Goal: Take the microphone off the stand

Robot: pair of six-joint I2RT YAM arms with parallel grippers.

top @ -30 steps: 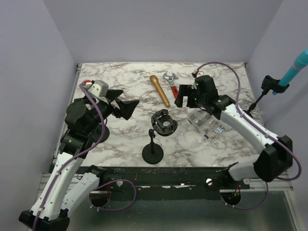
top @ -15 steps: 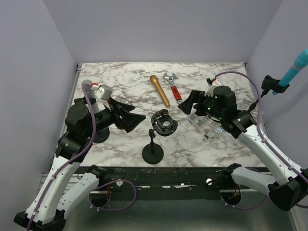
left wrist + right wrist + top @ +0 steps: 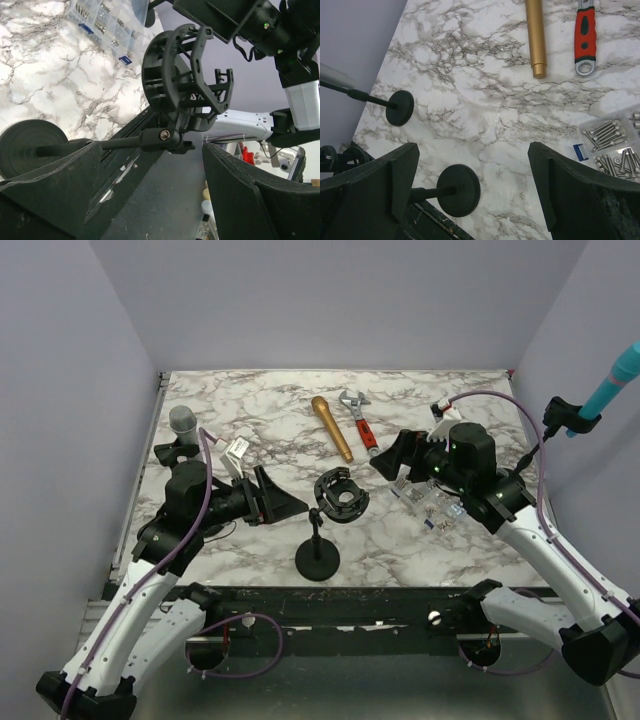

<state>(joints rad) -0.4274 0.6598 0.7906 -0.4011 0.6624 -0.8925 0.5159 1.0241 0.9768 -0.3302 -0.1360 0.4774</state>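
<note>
Overhead view: a marble table with two robot arms mounted at its near edge. A gold microphone lies flat near the middle of the far edge, free of any holder, and just to its right lies a red-handled wrench. A black centre stand sits at the middle of the near edge, and the ring mount on top of it is empty. Near the left edge, a grey-headed microphone sits upright in a side stand. The left gripper points at the ring mount from the left, with its fingers spread wide and nothing in them. The right gripper hangs over the right half of the table, also spread wide and empty, above a clear screw box. At the right edge, a teal microphone sits in a stand on the table. Left wrist view: the ring mount and the pole joint below it show between the wide-open fingers of the left gripper, and whether they touch cannot be told. Right wrist view: the right gripper is wide open over bare marble. The gold microphone and the wrench are at the top, the screw box is at the right, and the two round stand bases are at the left.
</note>
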